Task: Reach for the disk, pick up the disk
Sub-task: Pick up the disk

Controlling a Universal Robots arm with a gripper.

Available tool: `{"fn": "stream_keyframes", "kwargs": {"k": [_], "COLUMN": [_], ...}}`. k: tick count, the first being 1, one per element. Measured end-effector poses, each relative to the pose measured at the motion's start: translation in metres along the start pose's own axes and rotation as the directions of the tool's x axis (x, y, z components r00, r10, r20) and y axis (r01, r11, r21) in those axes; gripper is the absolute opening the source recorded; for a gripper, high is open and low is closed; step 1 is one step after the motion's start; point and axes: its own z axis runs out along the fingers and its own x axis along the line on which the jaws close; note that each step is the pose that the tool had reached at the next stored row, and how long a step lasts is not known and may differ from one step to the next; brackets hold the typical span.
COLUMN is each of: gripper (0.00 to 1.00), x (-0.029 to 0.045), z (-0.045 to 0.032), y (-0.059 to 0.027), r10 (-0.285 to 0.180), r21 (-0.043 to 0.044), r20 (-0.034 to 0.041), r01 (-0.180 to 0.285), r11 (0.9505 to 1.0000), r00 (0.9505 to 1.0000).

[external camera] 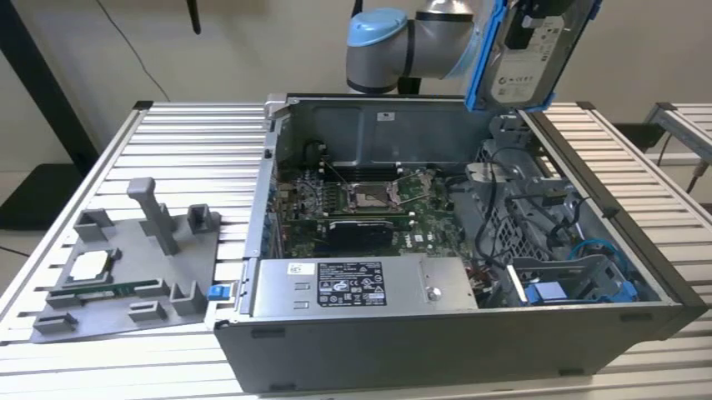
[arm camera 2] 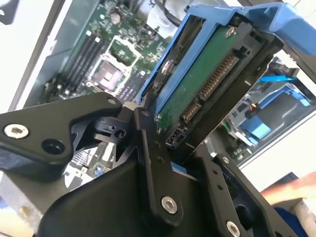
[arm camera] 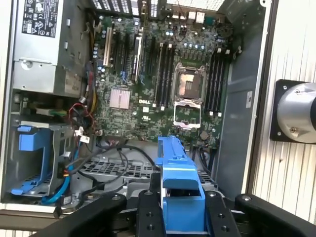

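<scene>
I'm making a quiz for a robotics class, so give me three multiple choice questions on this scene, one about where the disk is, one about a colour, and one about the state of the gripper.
1. Where is the disk?
A. Lifted above the open computer case
B. Lying on the grey fixture
C. Seated in the drive cage

2. What colour are the rails along the disk's edges?
A. Red
B. Blue
C. Yellow

3. What is the state of the gripper?
A. Open above the table
B. Shut on nothing
C. Shut on the disk

Answers:
1. A, in the exterior view the disk hangs upright over the computer case, clear of its rim.
2. B, the rails framing the disk are blue in both wrist views.
3. C, in the second wrist view the gripper has its black fingers clamped against the disk's sides.
</scene>
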Motion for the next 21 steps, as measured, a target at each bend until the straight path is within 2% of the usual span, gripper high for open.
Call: {"fn": "stream_keyframes", "kwargs": {"k": [2, 10, 13, 21], "gripper": [0.00, 0.00, 0.00, 0.00], "x": [0.0040, 0.0283, 0.0366, 0.0637], "z": [0.0002, 0.0020, 0.0018, 0.0024], "y": [0.0001, 0.0018, 0.0025, 0.0048], "r10": [0.000, 0.000, 0.000, 0.000], "r21": [-0.0003, -0.0003, -0.0005, -0.0007], "r20": [-0.0038, -0.0042, -0.0070, -0.0084], "r01": [0.000, 0.000, 0.000, 0.000], "r11": [1.0000, 1.0000, 1.0000, 1.0000], "r00": [1.0000, 1.0000, 1.0000, 1.0000]}}
